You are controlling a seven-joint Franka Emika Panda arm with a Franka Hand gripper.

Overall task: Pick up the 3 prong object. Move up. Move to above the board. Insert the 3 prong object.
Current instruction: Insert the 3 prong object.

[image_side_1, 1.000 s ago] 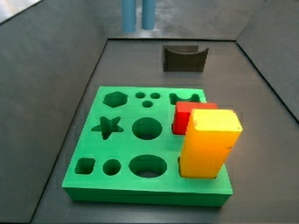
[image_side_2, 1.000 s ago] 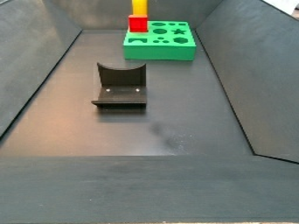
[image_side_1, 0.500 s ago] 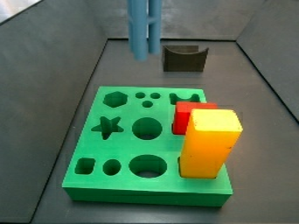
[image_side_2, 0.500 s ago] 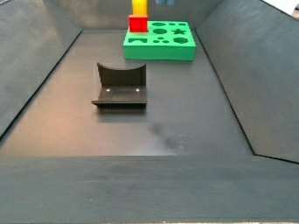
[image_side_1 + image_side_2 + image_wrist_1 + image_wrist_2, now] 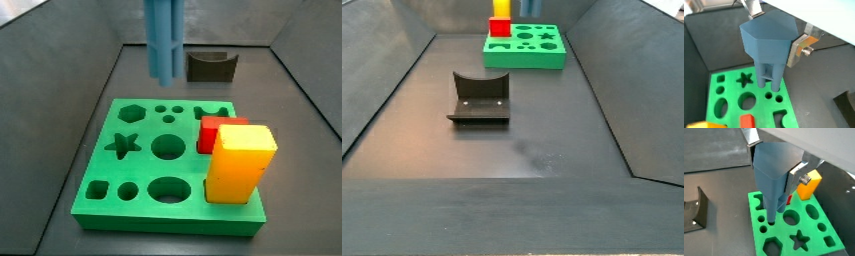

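The 3 prong object (image 5: 767,40) is a blue piece with a hexagonal head and thin legs. My gripper (image 5: 772,31) is shut on its head, one silver finger (image 5: 796,50) on each side; both wrist views show this (image 5: 774,173). The legs (image 5: 163,45) hang straight down, tips apart from and above the far part of the board (image 5: 134,170), over its small round holes. The green board also shows in both wrist views (image 5: 732,90) (image 5: 784,233) and in a side view (image 5: 529,55). In both side views the gripper itself is above the frame.
A yellow block (image 5: 241,165) and a red block (image 5: 211,133) stand in the board's right side, close to the hanging legs (image 5: 807,184). The dark fixture (image 5: 478,98) (image 5: 211,66) stands on the floor beyond the board. Grey walls ring the floor.
The blue 3 prong object has come down in the side view, its leg tips now much nearer the board's far edge. Nothing else has moved.
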